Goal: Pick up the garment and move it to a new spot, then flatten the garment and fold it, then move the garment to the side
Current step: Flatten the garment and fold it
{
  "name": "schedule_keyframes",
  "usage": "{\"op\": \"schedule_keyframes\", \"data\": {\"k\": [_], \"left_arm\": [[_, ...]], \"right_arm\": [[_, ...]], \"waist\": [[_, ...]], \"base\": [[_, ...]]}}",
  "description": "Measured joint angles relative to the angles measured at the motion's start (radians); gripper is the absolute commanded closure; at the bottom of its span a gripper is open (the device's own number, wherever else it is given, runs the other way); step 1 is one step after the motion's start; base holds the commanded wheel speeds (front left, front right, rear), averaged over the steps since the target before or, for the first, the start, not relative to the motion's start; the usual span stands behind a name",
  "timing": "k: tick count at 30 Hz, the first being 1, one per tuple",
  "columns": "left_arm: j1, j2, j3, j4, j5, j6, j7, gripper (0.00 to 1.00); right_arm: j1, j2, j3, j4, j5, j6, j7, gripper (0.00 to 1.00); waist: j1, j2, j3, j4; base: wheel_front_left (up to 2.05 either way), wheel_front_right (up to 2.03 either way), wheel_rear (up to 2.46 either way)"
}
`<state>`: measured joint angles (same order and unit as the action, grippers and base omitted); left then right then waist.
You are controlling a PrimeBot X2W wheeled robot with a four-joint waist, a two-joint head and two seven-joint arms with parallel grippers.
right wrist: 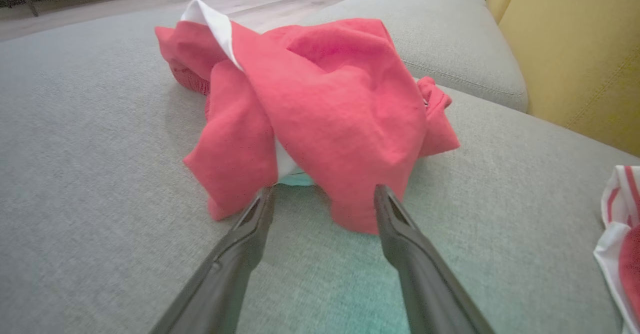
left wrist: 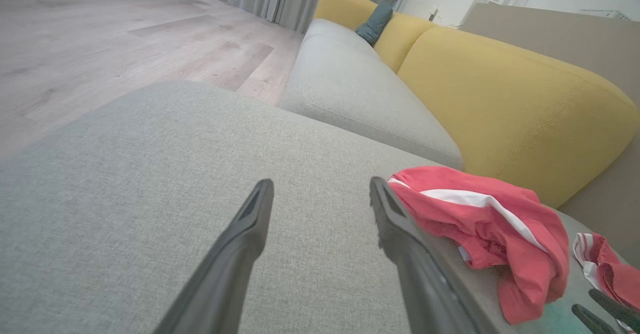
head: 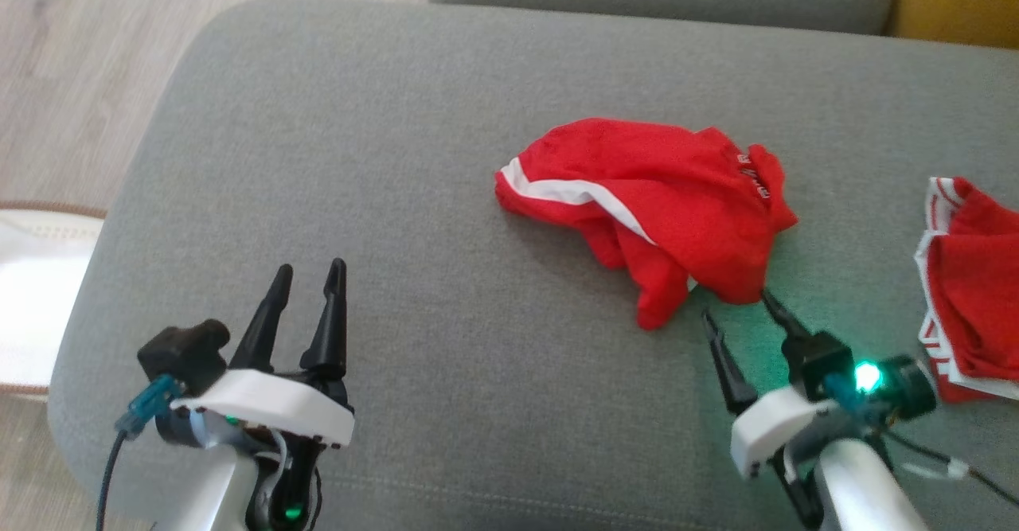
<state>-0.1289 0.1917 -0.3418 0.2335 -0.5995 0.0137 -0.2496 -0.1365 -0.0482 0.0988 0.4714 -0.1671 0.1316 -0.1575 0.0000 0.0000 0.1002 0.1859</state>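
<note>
So the garment (head: 661, 197) is a bright red piece, all bunched up in a loose heap, nothing flat about it. A white stripe (head: 573, 193) curves along its left side, and there's some white lettering (head: 746, 171) near the far right edge, way too small to read. A couple of floppy flaps hang off the near side toward the robot. In the right wrist view a bit of white lining peeks out from under the folds. It's sitting on the big grey cushion (head: 382, 165), a bit right of the middle.

The right gripper (head: 735, 306) is right at the near hem with its two dark fingers spread wide and nothing between them. One fingertip is just at the edge of the cloth; I honestly can't tell if it's touching. A green light (head: 866, 376) on that wrist throws a greenish glow onto the cushion under the hem.

The left gripper (head: 310, 266) hangs over bare cushion, well apart from the garment, fingers also spread and holding nothing.

Off at the right edge of the cushion there's a second red cloth (head: 975, 276) with white-striped trim, apart from the first one. Behind all that is a yellow backrest (left wrist: 505, 108) with a small teal pillow (left wrist: 375, 21), another grey seat (left wrist: 350, 88), and pale wood floor (head: 72, 61) to the left.
</note>
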Motion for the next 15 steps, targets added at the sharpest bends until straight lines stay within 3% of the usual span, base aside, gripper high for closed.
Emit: {"op": "schedule_keyframes", "data": {"k": [9,10,11,12,15], "left_arm": [[-0.043,-0.023,0.034,0.029,0.023,-0.033,0.000,0.00],[-0.043,-0.028,0.035,0.031,0.027,-0.033,0.000,0.00],[-0.043,-0.033,0.036,0.035,0.030,-0.034,0.000,0.00],[-0.043,-0.037,0.037,0.040,0.033,-0.041,0.000,0.00],[-0.042,-0.044,0.047,0.054,0.036,-0.042,0.000,0.00]], "right_arm": [[-0.085,-0.001,-0.061,0.087,-0.091,0.000,-0.020,0.00],[-0.087,-0.001,-0.066,0.095,-0.093,0.000,-0.024,0.04],[-0.089,-0.001,-0.069,0.102,-0.095,0.000,-0.029,0.57],[-0.092,-0.001,-0.071,0.109,-0.097,0.000,-0.030,1.00],[-0.102,-0.001,-0.071,0.124,-0.098,0.000,-0.038,1.00]], "waist": [[0.0000,0.0000,0.046,0.036],[0.0000,0.0000,0.047,0.038],[0.0000,0.0000,0.046,0.038],[0.0000,0.0000,0.044,0.038],[0.0000,0.0000,0.033,0.031]], "base": [[0.00,0.00,0.00],[0.00,0.00,0.00],[0.00,0.00,0.00],[0.00,0.00,0.00],[0.00,0.00,0.00]]}}
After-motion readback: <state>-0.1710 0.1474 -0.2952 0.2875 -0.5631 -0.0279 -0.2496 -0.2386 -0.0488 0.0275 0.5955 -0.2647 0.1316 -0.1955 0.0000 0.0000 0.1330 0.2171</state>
